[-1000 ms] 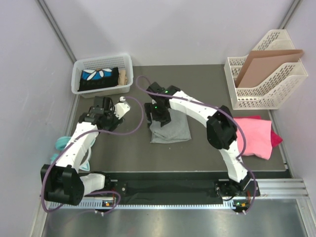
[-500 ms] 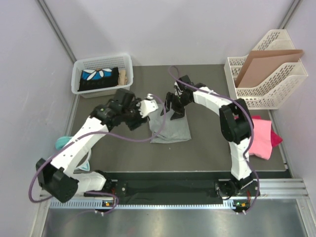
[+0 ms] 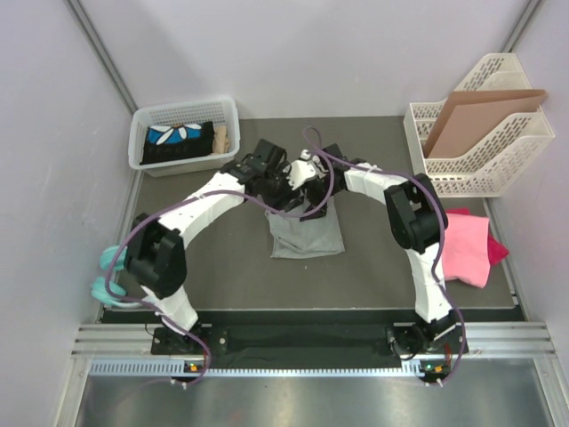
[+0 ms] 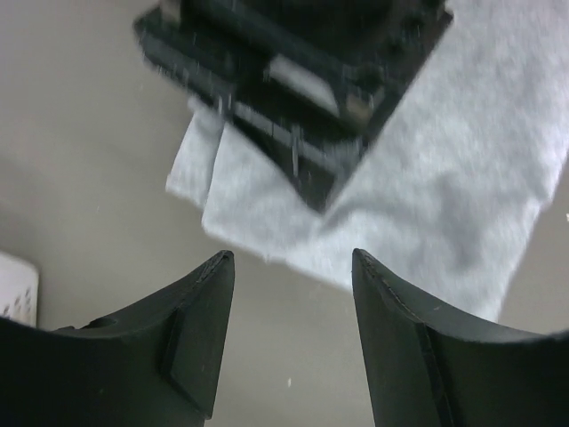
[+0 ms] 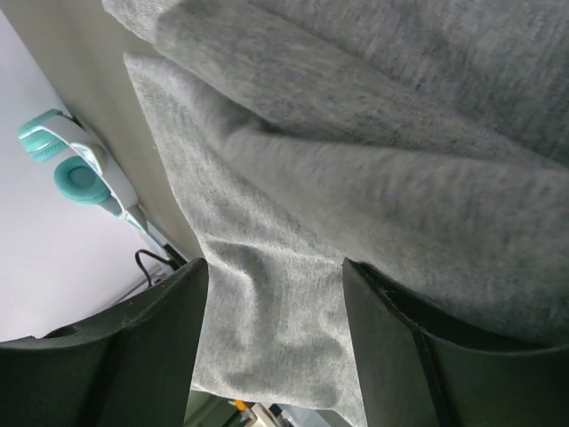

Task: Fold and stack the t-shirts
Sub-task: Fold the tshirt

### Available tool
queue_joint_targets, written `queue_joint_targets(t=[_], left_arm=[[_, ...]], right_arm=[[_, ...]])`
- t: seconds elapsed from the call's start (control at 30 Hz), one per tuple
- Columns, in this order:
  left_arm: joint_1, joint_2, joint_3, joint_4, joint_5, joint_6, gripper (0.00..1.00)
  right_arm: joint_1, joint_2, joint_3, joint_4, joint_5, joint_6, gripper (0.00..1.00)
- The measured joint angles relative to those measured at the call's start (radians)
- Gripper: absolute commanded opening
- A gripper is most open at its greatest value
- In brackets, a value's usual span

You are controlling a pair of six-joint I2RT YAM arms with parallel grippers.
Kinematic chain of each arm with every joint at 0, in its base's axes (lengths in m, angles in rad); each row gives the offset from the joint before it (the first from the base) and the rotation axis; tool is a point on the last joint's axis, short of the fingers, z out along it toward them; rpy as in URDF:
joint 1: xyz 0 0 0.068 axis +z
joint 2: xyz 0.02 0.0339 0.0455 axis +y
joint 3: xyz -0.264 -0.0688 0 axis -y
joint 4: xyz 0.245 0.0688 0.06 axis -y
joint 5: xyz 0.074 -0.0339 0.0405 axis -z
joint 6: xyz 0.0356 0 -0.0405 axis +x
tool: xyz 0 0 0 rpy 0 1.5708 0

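Heather-grey cloth t-shirt (image 3: 307, 236) lies central, folded small; we hover over its far edge, left gripper (image 4: 289, 267) at the far-left corner, right gripper (image 5: 274, 276) just beside, both with fingers spread, cloth running toward the near edge

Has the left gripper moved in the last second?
Yes. The left gripper swung right, away from the white plastic basket, and now sits at the far edge of the folded heather grey t-shirt.

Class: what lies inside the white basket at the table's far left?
In the basket lies a dark cloth with a blue-and-white flower print, and a tan thing beside it. Whatever is under the cloth is covered.
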Motion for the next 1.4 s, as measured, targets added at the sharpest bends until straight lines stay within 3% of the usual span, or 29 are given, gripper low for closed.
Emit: queue_joint_targets(t=[0.3,0.63,1.03,1.2,1.4], left_arm=[[-0.099,0.141,0.020,0.034,-0.015,-0.005,0.60],[-0.116,0.096,-0.170,-0.029,-0.056,0.037,0.58],[-0.120,-0.130,-0.359,-0.185,-0.111,0.099,0.57],[-0.078,-0.256,-0.280,-0.235,-0.153,0.106,0.59],[0.038,-0.421,-0.153,-0.183,-0.175,0.110,0.59]], right_arm=[[-0.006,0.008,-0.018,0.034,-0.036,0.003,0.62],[-0.021,0.018,-0.018,0.043,-0.075,0.004,0.62],[-0.026,0.019,-0.006,0.022,-0.079,-0.002,0.65],[-0.037,0.021,0.086,-0.053,-0.076,-0.025,0.67],[-0.091,-0.056,0.121,-0.084,-0.079,-0.037,0.68]])
